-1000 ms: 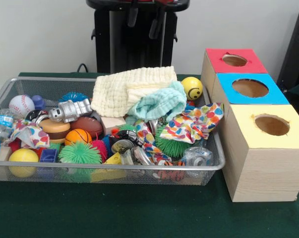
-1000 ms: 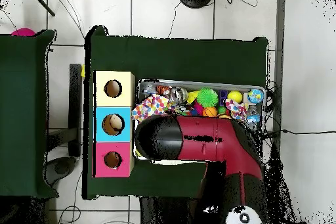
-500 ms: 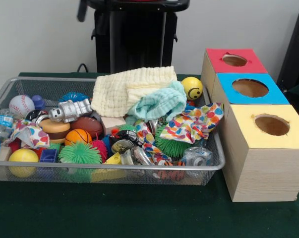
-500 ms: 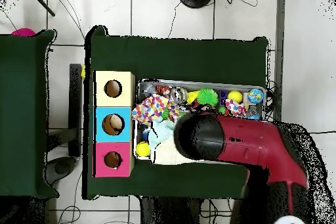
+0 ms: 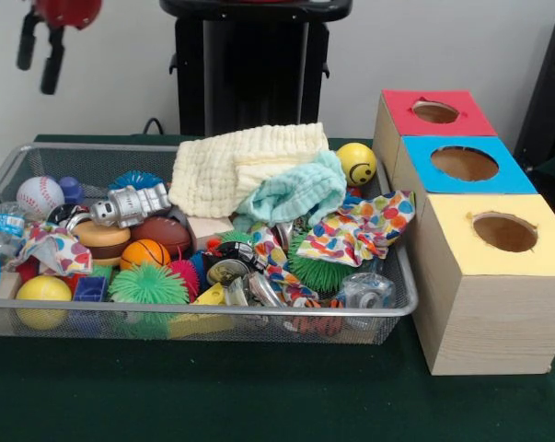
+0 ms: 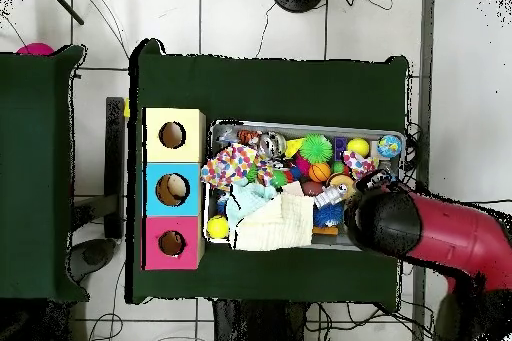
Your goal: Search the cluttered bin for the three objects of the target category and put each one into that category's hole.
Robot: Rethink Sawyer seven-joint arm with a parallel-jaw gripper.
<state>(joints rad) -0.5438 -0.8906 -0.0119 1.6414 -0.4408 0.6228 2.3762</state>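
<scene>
The silver wire-mesh bin (image 5: 75, 147) sits on the green table, full of toys and cloths. In it lie a cream cloth (image 5: 240, 166), a mint cloth (image 5: 291, 193), a polka-dot cloth (image 5: 364, 226), a yellow smiley ball (image 5: 355, 163), a baseball (image 5: 40, 195), a silver robot toy (image 5: 130, 204), a football (image 5: 167, 235) and a small basketball (image 5: 144, 253). My gripper (image 5: 38, 53) hangs high above the bin's left end in the front view, open and empty. In the overhead view the red arm (image 6: 420, 232) covers the bin's right end (image 6: 300, 124) and hides the gripper.
Three wooden boxes with round holes stand in a row beside the bin: red top (image 5: 436, 112), blue top (image 5: 465, 164), yellow top (image 5: 504, 232). The black pedestal (image 5: 249, 64) stands behind the bin. A second green table (image 6: 40, 167) shows at the overhead view's left.
The arm has swung away from the boxes, across the bin to its other end. In the front view the gripper went from the top centre to the top left, still empty.
</scene>
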